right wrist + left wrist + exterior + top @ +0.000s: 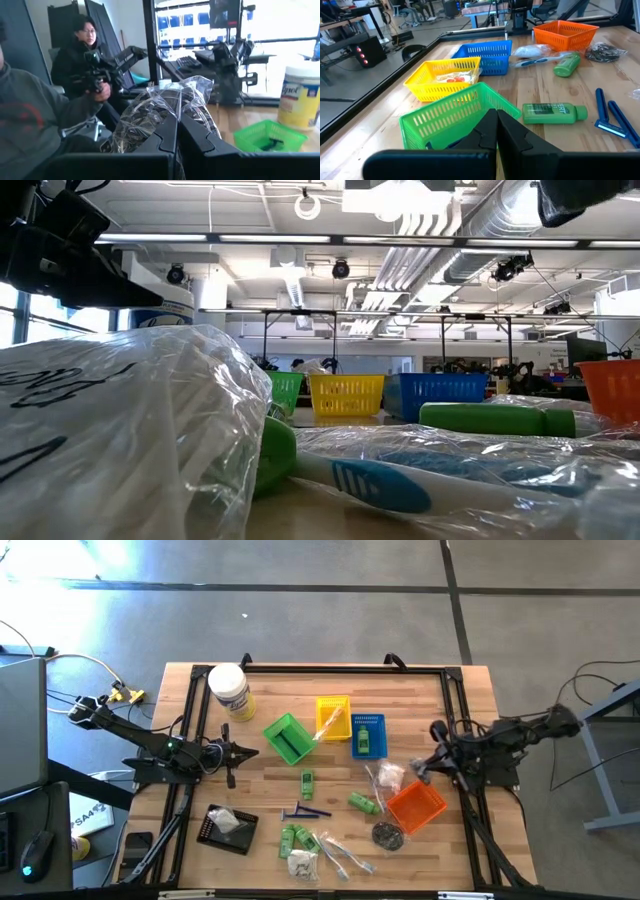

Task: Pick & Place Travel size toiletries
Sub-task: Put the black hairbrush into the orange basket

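Observation:
Travel size toiletries lie scattered on the wooden table: green bottles (307,781) (363,803), blue razors (305,812), wrapped toothbrushes (340,855), a white packet (300,862), a clear packet (388,776) and a dark round piece (388,834). My right gripper (422,768) (176,122) hovers near the table's right edge, shut on a clear plastic packet (165,110) with dark contents. At the left edge, my left gripper (238,752) (496,114) is shut and holds nothing, pointing at the green basket (455,117). My right gripper pinches the clear packet's lower part (172,117) between its two fingers. The fingers are level and point toward the table's left side. The crinkled packet bulges up above the fingertips and is lifted clear of the table.
Green (288,738), yellow (333,718), blue (368,735) and orange (415,806) baskets stand mid-table. A white jar (230,692) sits at the far left and a black tray (227,830) at the near left. People (80,55) sit beyond the table's left side.

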Motion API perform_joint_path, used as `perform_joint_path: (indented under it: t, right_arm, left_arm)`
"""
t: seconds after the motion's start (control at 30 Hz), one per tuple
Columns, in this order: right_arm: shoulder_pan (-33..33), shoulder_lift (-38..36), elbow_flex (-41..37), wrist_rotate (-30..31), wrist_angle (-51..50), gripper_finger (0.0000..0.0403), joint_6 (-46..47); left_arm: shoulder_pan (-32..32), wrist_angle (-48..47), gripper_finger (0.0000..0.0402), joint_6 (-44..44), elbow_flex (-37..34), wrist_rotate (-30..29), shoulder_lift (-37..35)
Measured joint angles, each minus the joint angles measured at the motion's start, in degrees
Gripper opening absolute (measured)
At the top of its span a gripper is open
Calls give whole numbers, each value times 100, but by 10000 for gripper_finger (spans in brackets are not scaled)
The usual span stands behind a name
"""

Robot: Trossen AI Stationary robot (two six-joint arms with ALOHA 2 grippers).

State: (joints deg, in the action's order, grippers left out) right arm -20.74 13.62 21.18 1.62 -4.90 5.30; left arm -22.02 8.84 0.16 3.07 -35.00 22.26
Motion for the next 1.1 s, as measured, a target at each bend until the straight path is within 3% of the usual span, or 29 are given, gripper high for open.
perform_joint_path:
  t: [0.2,0.37,0.6,0.83,1.1]
  right_arm:
    - [-1,-186,-36,268,-359,3,418]
    - [-1,125,19,35,-927,3,1171]
    - [-3,1364,659,-310,-2007,3,1962]
    - [-263,2786,1257,-252,-3564,3,2006]
    - [-839,3815,1277,-607,-3603,3,2169]
  left_arm:
    - [0,-29,0,0,0,0,-2]
    - [0,-122,0,-23,0,0,-1]
    - [0,-175,0,-42,-2,0,0]
    - [0,-175,0,-42,-2,0,-2]
    - [0,-175,0,-44,-2,0,-2]
